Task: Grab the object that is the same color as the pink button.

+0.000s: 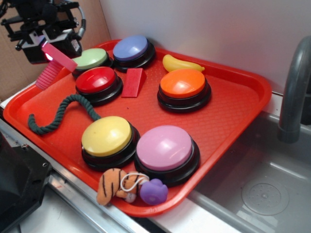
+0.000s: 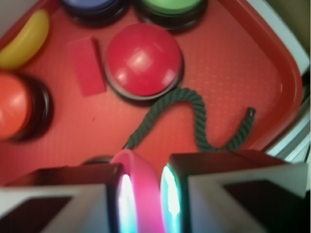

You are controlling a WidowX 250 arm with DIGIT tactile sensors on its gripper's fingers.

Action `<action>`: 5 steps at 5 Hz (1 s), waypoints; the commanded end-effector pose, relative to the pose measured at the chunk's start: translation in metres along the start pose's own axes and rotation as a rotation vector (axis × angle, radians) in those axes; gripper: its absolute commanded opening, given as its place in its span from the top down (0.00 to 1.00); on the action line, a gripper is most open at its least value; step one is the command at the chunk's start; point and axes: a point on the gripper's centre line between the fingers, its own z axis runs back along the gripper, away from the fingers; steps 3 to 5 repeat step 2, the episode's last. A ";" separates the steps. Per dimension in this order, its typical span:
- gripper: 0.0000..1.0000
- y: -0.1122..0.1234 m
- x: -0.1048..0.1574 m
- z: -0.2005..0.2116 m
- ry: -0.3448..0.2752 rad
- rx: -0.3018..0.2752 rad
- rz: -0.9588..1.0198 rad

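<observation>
Closest in the exterior view, a striped tiger toy (image 1: 111, 186) and a purple toy (image 1: 154, 191) sit at the red tray's (image 1: 243, 104) front rim, just before the pink button (image 1: 165, 147). Up at the far left, the gripper (image 1: 50, 53) holds the pink bolt (image 1: 53, 64) clear above the tray (shaft tilted downward). From the wrist view, both fingers (image 2: 194, 189) are clenched on the bolt's flat head (image 2: 141, 189), above a green rope (image 2: 194, 121) and the red button (image 2: 144, 60).
</observation>
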 end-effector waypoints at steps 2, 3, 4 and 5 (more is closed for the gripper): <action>1.00 0.000 -0.006 0.007 -0.040 0.035 -0.139; 1.00 0.000 -0.006 0.007 -0.040 0.035 -0.139; 1.00 0.000 -0.006 0.007 -0.040 0.035 -0.139; 1.00 0.000 -0.006 0.007 -0.040 0.035 -0.139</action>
